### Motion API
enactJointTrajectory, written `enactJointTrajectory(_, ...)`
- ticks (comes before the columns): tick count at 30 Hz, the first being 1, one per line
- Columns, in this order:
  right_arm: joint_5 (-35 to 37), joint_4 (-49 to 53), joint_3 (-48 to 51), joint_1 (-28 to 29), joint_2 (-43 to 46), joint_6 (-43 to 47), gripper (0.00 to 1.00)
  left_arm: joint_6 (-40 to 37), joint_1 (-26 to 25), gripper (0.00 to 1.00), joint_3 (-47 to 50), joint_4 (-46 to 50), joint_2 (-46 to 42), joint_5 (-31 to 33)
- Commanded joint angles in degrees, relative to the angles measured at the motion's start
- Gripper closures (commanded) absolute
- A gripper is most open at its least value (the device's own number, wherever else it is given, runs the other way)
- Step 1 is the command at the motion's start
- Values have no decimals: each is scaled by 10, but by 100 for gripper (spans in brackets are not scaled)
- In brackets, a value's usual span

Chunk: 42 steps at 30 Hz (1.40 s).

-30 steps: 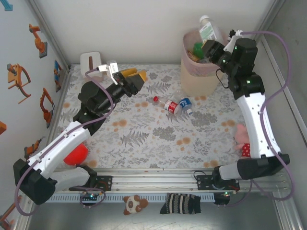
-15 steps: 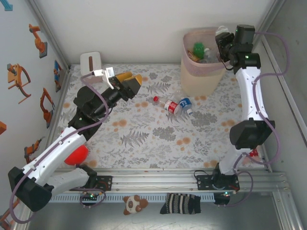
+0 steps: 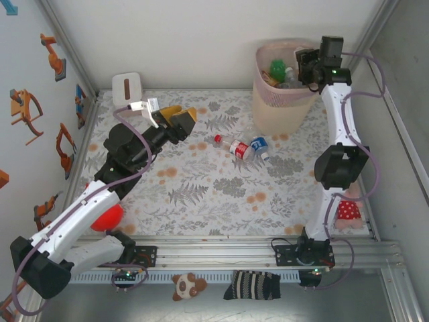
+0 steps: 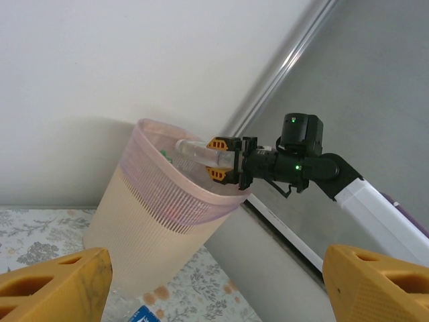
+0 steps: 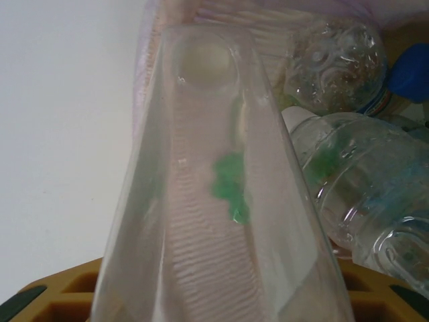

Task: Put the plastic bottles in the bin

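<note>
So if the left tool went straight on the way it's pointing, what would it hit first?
Probably the back wall, above the bin; the left tool faces it, though depth is hard to judge.

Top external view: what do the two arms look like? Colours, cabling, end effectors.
Both alike: the left arm and right arm have white links between black joint housings, with a mauve cable looping alongside each. Green lights glow on the right arm's joints. The left end effector and right end effector have orange-yellow fingers with ribbed cut-outs.
</note>
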<state>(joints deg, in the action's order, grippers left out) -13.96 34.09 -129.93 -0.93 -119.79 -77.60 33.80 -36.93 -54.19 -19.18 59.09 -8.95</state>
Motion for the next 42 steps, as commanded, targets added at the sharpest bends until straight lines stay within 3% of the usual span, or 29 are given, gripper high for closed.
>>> enactJointTrajectory(1, -9, -14, -29, 0, -6, -20, 64, -14, 2, 18, 4, -7, -6, 5)
enactJointTrajectory(11, -1, -37, -77, -1, -21, 13, 32, -17, 3, 17, 6, -5, -11, 8)
enactJointTrajectory(14, -1, -46, -84, -2, -23, 26, 30, -18, 3, 17, 8, -4, -12, 8)
enactJointTrajectory(26, -2, -101, -88, -3, -36, 128, 37, -17, 3, 17, 9, -2, -12, 8)
enactJointTrajectory(36, -8, -91, -83, -3, -96, 145, 60, -21, 3, 17, 8, 14, -24, 16)
enactJointTrajectory(42, -8, -87, -78, -6, -117, 148, 65, -23, 3, 17, 9, 21, -30, 19)
